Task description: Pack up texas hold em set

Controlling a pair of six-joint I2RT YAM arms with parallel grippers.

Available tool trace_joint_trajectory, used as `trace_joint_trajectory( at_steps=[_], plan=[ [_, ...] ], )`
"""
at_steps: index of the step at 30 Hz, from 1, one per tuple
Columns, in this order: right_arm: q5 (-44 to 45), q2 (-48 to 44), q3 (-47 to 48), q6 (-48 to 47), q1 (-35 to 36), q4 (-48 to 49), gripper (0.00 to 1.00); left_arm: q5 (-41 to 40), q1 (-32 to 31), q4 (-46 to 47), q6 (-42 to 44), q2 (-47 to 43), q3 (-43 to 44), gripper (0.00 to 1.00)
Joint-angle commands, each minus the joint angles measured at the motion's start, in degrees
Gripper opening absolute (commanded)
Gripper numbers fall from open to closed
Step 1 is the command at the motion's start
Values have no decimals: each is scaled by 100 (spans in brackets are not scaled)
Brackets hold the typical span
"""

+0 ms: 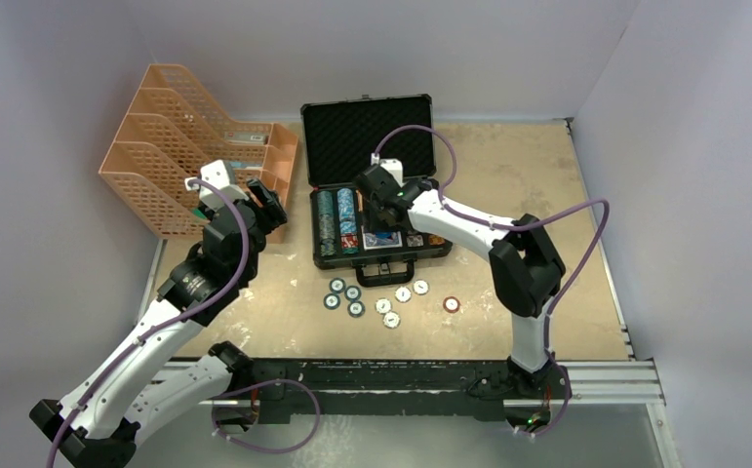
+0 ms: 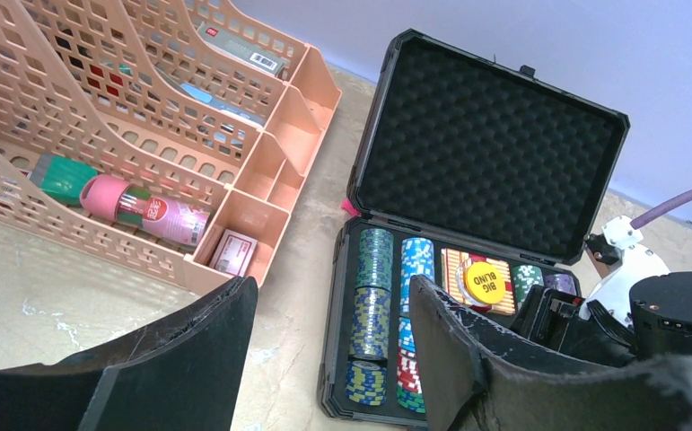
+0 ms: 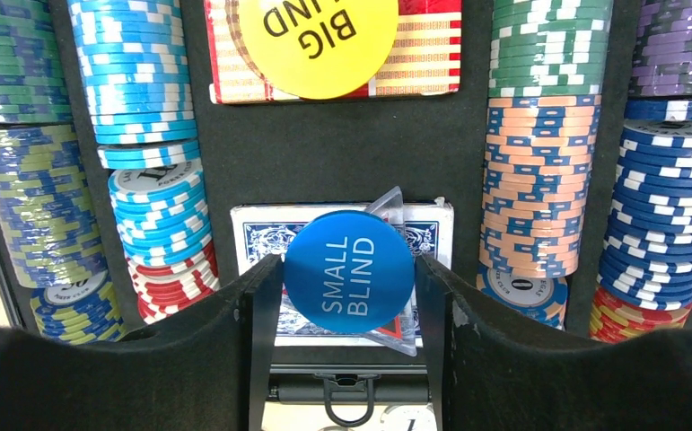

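Blue and round, the SMALL BLIND button (image 3: 349, 283) is sitting right between the fingers of the right gripper (image 3: 349, 265). It is just over the blue-white card deck (image 3: 261, 235) in the middle slot of the black case (image 1: 367, 132). The fingers are standing at the button's two edges, but I cannot tell if they are squeezing it or not.

The case is lying open at the back of the table with its lid up. Rows of chips (image 3: 135, 81) are filling its side slots, and a yellow BIG BLIND button (image 3: 317, 36) is lying in the slot further in.

I think the robot is putting the blue button away on top of the cards. Next, the fingers need to spread and lift straight up without knocking it.

Some loose chips (image 1: 356, 309) are lying on the table in front of the case, so those are waiting to be packed too.

The left gripper (image 2: 330, 287) is hanging wide open with nothing in it, near the orange file holder (image 1: 172, 146).
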Motion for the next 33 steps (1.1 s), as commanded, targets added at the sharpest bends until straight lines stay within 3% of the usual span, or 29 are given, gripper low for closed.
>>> trace_joint_trajectory(
  at_steps=[1, 8, 16, 19, 25, 33],
  plan=[
    [148, -80, 63, -80, -6, 1, 61, 23, 33, 117, -11, -16, 24, 63],
    [221, -665, -92, -3, -6, 33, 73, 44, 29, 123, -1, 14, 31, 63],
    [29, -2088, -1808, 415, -6, 406, 77, 136, 29, 136, -17, 14, 16, 64],
    [-458, -2504, -2384, 266, 66, 592, 76, 503, 31, 291, 90, -14, -5, 65],
    [-965, -2851, -3000, 231, 709, 667, 76, 882, 29, 554, 169, -129, -124, 65],
    [-858, -2133, -2862, 355, 2162, -14, 76, 822, 30, 628, 181, -252, -186, 66]
  ],
)
